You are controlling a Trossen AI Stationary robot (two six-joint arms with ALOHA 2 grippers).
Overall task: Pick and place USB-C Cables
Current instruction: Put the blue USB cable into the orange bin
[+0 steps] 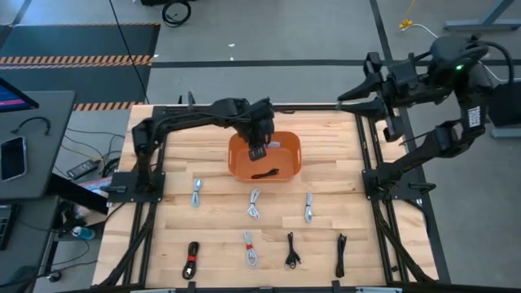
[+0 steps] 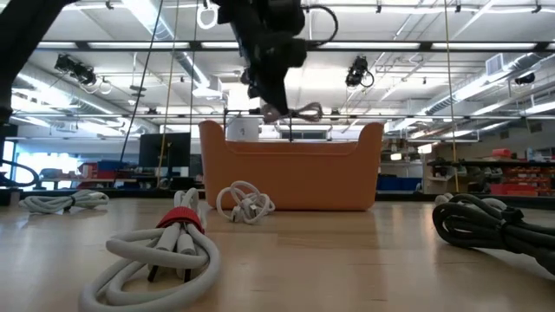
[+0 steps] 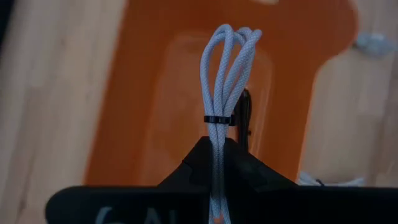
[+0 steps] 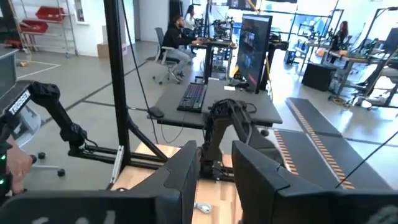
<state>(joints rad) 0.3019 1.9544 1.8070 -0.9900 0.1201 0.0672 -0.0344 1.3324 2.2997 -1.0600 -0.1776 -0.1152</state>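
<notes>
left gripper [image 3: 214, 186] clamped on white cable [image 3: 225, 74] | long axis roughly horizontal, loops sideways; above orange bin [image 1: 286, 153]

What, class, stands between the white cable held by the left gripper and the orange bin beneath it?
Nothing visible does. The left gripper holds the white cable directly above the open orange bin, which contains only one black cable on its floor.

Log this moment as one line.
left hand: shut on white cable | over orange bin | right hand: parked, off table
</notes>
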